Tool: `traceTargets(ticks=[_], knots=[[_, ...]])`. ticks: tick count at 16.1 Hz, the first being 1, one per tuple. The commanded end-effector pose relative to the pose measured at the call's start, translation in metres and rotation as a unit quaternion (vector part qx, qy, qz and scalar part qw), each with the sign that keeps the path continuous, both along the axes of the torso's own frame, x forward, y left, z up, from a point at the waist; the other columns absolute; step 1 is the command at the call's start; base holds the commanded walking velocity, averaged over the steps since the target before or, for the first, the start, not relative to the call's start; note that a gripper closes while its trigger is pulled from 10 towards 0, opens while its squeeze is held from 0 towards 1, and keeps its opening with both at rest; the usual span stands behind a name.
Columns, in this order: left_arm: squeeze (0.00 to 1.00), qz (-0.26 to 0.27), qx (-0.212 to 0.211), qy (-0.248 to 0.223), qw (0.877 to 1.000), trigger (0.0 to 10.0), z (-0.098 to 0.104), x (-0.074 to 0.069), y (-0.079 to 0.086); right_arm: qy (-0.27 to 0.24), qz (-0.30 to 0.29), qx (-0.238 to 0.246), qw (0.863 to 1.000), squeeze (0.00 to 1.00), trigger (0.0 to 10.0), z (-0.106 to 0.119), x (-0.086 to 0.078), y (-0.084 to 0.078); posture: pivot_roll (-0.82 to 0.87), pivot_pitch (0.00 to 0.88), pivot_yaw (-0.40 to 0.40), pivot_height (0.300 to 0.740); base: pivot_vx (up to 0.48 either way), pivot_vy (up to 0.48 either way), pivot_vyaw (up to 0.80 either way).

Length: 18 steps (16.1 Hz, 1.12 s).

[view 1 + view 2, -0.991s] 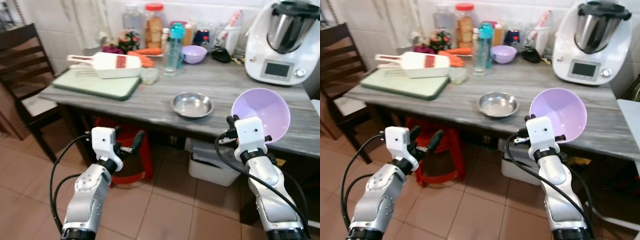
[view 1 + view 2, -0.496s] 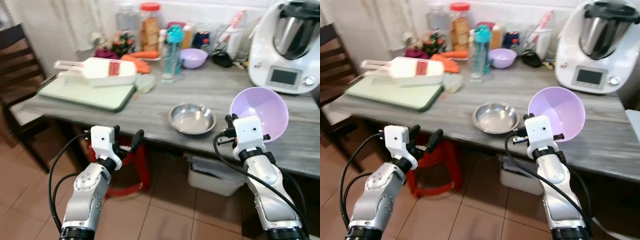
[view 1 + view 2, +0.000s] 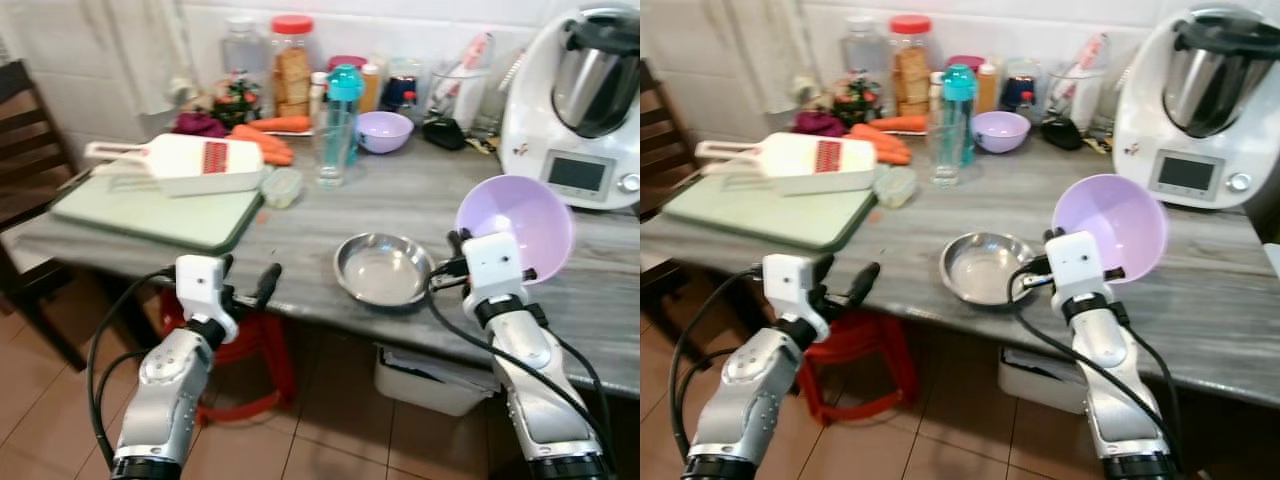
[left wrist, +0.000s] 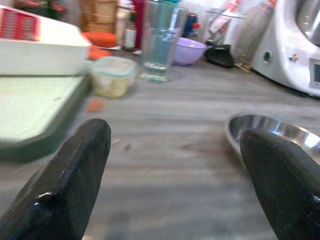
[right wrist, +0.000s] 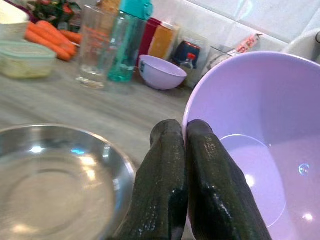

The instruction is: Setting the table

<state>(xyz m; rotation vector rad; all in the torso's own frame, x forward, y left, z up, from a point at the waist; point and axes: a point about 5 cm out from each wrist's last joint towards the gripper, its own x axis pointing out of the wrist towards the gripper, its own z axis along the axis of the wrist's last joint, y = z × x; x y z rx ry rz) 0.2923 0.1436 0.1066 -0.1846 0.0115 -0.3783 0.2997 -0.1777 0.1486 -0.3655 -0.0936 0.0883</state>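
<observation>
Grey wood-grain desk (image 3: 420,195) against a white tiled wall. Above its near right part, large lilac bowl (image 3: 516,226), tilted, rim pinched between the closed fingers (image 5: 165,165) of the right gripper (image 5: 186,131). Just beside it, resting near the front edge, a steel bowl (image 3: 383,269). Left gripper (image 3: 247,285) before the desk edge, fingers spread wide, grasping nothing. Farther back: clear glass (image 3: 331,148) beside a teal bottle (image 3: 343,98), small lilac bowl (image 3: 385,130), carrots (image 3: 270,138), lidded container (image 3: 281,186). On the left, green cutting board (image 3: 150,208) carrying a white slicer (image 3: 180,163). Far right, white kitchen machine (image 3: 585,95). Red stool (image 3: 240,345) under the desk, dark chair (image 3: 25,150) at far left.
</observation>
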Motion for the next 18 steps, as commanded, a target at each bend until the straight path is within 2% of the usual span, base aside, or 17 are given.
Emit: traceTargets(ticks=[1, 4, 6, 9, 10, 12, 13, 14, 18], knots=[[0.0, -0.015, 0.002, -0.003, 1.0, 10.0, 0.002, -0.001, -0.008, -0.009, -0.001, -0.01, 1.0, 0.0, 10.0, 0.005, 0.001, -0.003, -0.05, 0.0, -0.004, 0.74, 0.0, 0.0, 0.0], [0.0, -0.043, 0.037, -0.004, 0.998, 10.0, -0.002, -0.007, -0.004, -0.005, 0.026, -0.009, 1.0, 0.0, 10.0, 0.005, 0.001, 0.004, -0.05, 0.0, -0.008, 0.74, 0.0, 0.0, 0.0], [0.0, -0.079, 0.076, -0.005, 0.994, 10.0, -0.007, -0.016, 0.005, 0.003, 0.076, 0.016, 0.997, 0.0, 10.0, 0.005, 0.003, 0.019, -0.05, 0.0, -0.005, 0.74, 0.0, 0.0, 0.0], [0.0, -0.1, 0.101, -0.004, 0.99, 10.0, -0.01, -0.021, 0.011, -0.002, 0.127, -0.001, 0.992, 0.0, 10.0, 0.009, 0.013, 0.035, -0.05, 0.0, -0.002, 0.74, 0.0, 0.0, 0.0], [0.0, -0.104, 0.107, -0.003, 0.989, 10.0, -0.011, -0.024, 0.013, 0.003, 0.16, 0.0, 0.987, 0.0, 10.0, 0.01, 0.018, 0.043, -0.04, 0.0, -0.006, 0.74, 0.0, 0.0, 0.0], [0.0, -0.106, 0.109, -0.003, 0.988, 10.0, -0.012, -0.026, 0.014, 0.007, 0.189, -0.01, 0.982, 0.0, 10.0, 0.008, 0.024, 0.053, -0.03, 0.0, -0.008, 0.74, 0.0, 0.0, 0.0], [0.0, -0.105, 0.11, -0.004, 0.988, 10.0, -0.012, -0.029, 0.013, 0.005, 0.222, -0.023, 0.975, 0.0, 10.0, 0.011, 0.035, 0.067, -0.02, 0.0, -0.014, 0.74, 0.0, 0.0, 0.0], [0.0, -0.105, 0.109, -0.004, 0.989, 10.0, -0.012, -0.029, 0.013, 0.005, 0.226, -0.021, 0.974, 0.0, 10.0, 0.011, 0.037, 0.068, -0.02, 0.0, -0.014, 0.74, 0.0, 0.0, 0.0], [0.0, -0.117, 0.109, -0.003, 0.987, 10.0, -0.014, -0.042, 0.007, 0.011, 0.289, -0.027, 0.957, 0.0, 10.0, 0.02, 0.057, 0.096, 0.0, 0.0, -0.017, 0.74, 0.0, 0.0, 0.0]])
